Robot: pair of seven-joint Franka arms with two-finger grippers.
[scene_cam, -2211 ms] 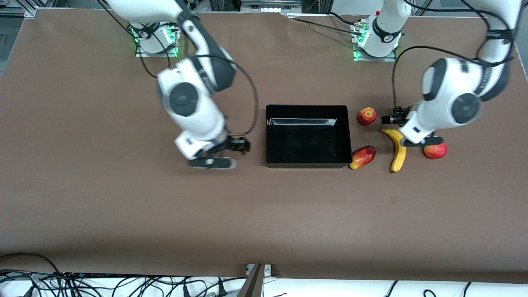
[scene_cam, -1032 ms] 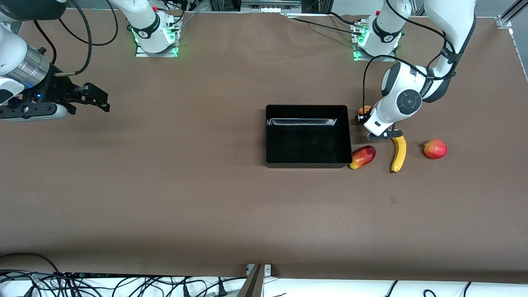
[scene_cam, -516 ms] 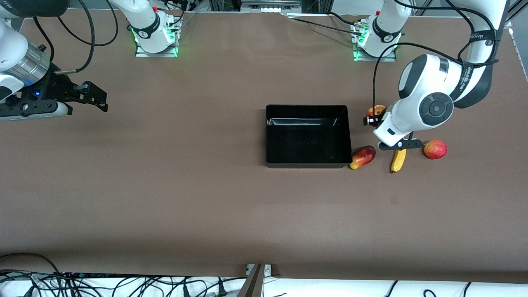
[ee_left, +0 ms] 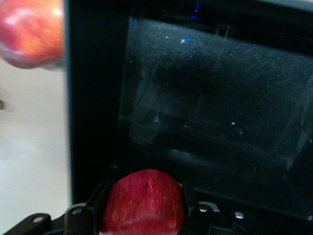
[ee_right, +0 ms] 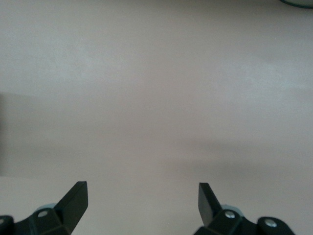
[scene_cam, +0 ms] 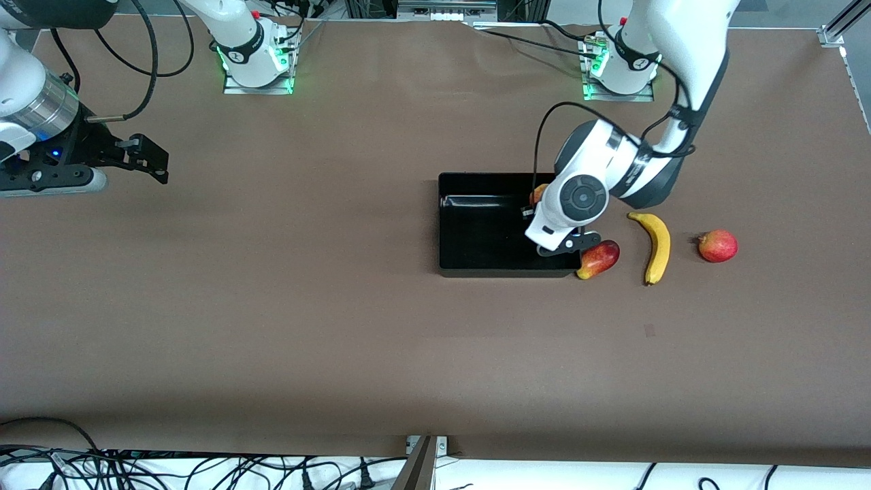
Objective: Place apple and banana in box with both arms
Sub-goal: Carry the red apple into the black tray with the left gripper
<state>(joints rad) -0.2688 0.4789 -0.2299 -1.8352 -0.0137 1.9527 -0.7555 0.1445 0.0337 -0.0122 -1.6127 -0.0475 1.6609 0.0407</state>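
My left gripper (scene_cam: 537,201) is shut on the small red apple (scene_cam: 540,191) and holds it over the black box (scene_cam: 441,224), above the box's end toward the left arm. In the left wrist view the apple (ee_left: 144,200) sits between the fingers (ee_left: 190,205), with the box's dark inside (ee_left: 93,98) below it. The yellow banana (scene_cam: 655,245) lies on the table beside the box, toward the left arm's end. My right gripper (scene_cam: 158,163) is open and empty, up over bare table near the right arm's end; its wrist view (ee_right: 142,196) shows only tabletop.
A red-and-yellow mango-like fruit (scene_cam: 599,258) lies against the box's corner nearer the front camera, and it also shows in the left wrist view (ee_left: 29,32). A round red-pink fruit (scene_cam: 718,246) lies past the banana toward the left arm's end.
My left gripper has carried the apple from beside the box to over the box's inside, uncovering the banana. The right arm has moved up and away from the box.
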